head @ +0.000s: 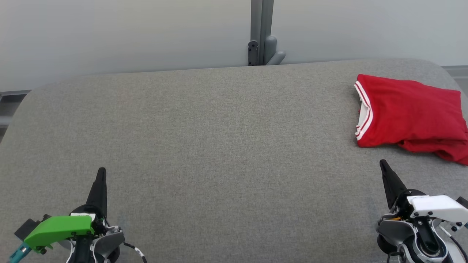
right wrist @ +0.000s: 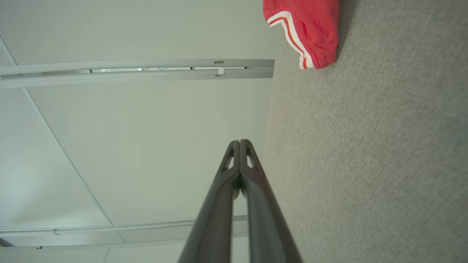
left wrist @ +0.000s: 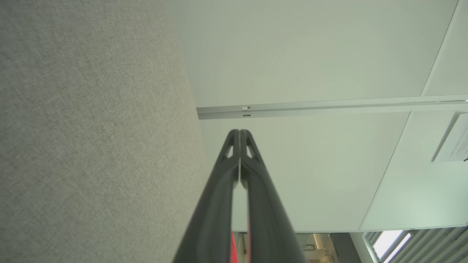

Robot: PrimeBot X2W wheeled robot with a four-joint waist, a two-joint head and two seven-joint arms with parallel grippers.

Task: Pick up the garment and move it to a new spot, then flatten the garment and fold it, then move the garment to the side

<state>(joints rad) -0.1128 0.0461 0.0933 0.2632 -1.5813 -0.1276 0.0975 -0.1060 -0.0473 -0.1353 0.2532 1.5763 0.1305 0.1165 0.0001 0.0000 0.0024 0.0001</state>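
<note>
At upper right, a folded red garment (head: 411, 117) lies on a grey table (head: 219, 146); left gripper (head: 101, 171) and right gripper (head: 382, 163), at lower corners, are closed and empty.

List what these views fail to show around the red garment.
- Head view: the red garment runs past the right edge, outline cut off.
- Right wrist view: the top edge crops the garment to one striped corner.
- Left wrist view: a red sliver between the left gripper's fingers, mostly hidden, unidentifiable.
- Left wrist view: the wall notice is too small to read.
</note>
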